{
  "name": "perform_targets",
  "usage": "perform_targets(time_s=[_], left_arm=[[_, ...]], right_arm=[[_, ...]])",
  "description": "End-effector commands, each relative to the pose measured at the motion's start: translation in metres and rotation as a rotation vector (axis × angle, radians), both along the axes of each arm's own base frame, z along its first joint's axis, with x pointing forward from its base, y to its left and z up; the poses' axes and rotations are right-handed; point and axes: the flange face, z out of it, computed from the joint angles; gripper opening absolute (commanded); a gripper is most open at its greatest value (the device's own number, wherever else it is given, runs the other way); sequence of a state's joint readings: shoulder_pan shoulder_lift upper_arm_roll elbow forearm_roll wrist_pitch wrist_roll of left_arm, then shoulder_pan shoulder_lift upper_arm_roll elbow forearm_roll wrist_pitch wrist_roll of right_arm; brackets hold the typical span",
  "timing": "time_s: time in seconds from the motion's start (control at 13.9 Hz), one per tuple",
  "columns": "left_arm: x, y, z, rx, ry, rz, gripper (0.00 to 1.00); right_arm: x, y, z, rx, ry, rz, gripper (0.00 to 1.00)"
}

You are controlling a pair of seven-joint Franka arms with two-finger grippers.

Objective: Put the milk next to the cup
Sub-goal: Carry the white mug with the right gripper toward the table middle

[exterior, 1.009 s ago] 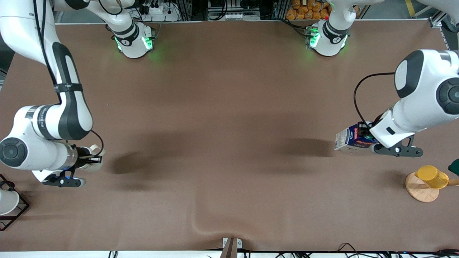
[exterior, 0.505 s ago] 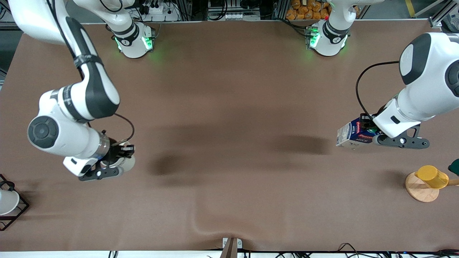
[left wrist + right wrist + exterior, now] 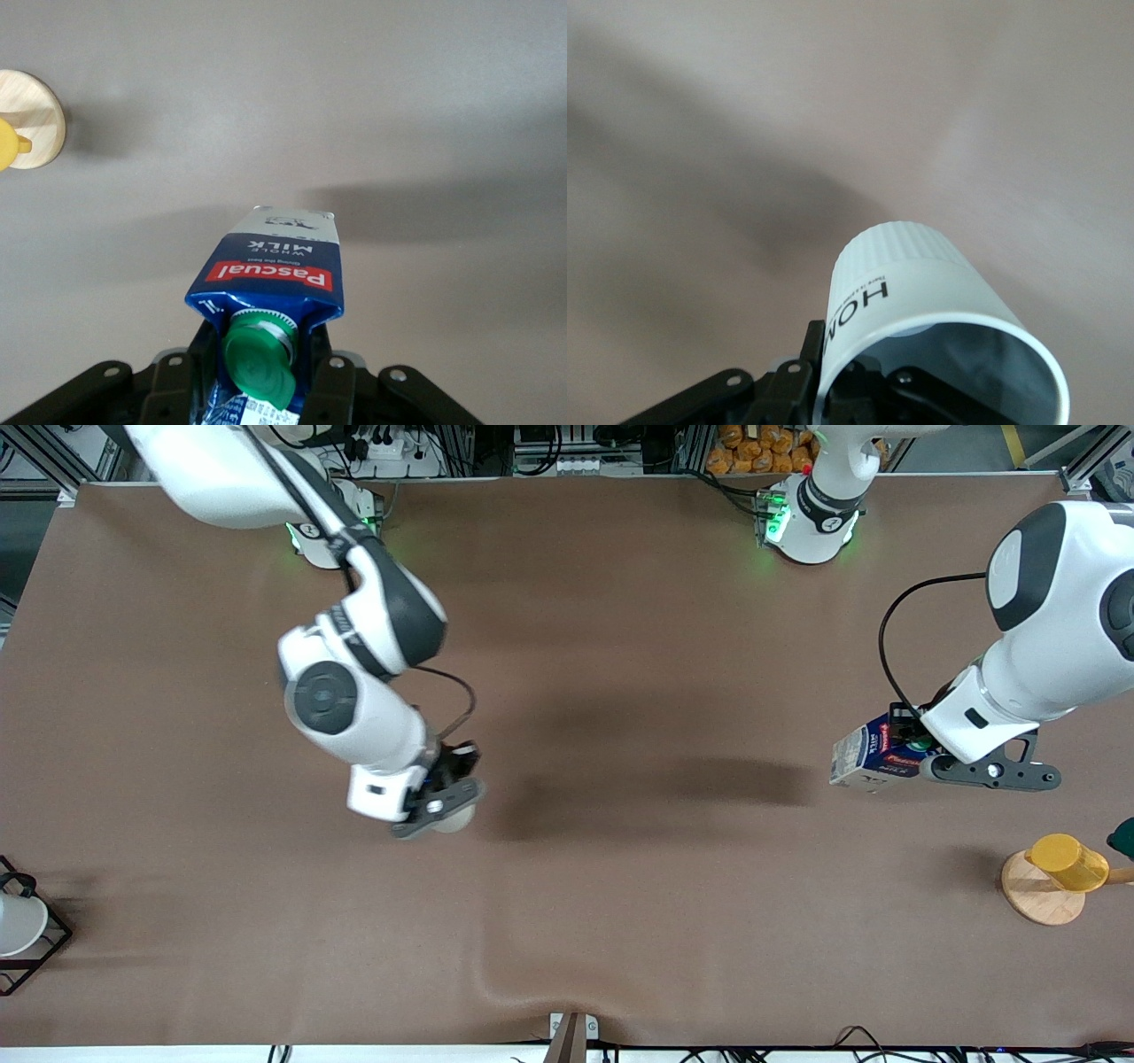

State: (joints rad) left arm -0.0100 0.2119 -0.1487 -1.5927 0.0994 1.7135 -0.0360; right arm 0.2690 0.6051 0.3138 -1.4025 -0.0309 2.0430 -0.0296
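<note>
The milk [image 3: 864, 758] is a dark blue carton with a red label band. It hangs tilted above the brown table toward the left arm's end, its whitish base pointing toward the table's middle. My left gripper [image 3: 917, 755] is shut on its gabled top. In the left wrist view the milk [image 3: 270, 266] shows its green cap [image 3: 259, 354] between the gripper [image 3: 263, 376] fingers. The cream cup [image 3: 455, 820] hangs over the table's middle, partly hidden under my right gripper [image 3: 447, 797]. In the right wrist view the gripper [image 3: 837, 376] is shut on the wall of the cup [image 3: 917, 283], one finger inside it.
A yellow cup [image 3: 1067, 861] lies on a round wooden base [image 3: 1035, 896] near the left arm's end; the base [image 3: 35, 133] shows in the left wrist view too. A white cup in a black wire rack [image 3: 27, 948] stands at the right arm's end. The cloth has a wrinkle [image 3: 496, 976] near the front edge.
The right arm has swung from its end of the table toward the middle, carrying the cup. The left gripper with the milk lifted slightly, then held still.
</note>
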Motion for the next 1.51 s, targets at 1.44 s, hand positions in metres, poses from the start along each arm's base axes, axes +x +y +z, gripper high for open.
perform_targets(time_s=[1.44], left_arm=[[-0.005,-0.009,-0.001,-0.023,0.032,0.085,0.44]], right_arm=[[-0.063,0.147,-0.112,-0.176,-0.242,1.15,0.04]])
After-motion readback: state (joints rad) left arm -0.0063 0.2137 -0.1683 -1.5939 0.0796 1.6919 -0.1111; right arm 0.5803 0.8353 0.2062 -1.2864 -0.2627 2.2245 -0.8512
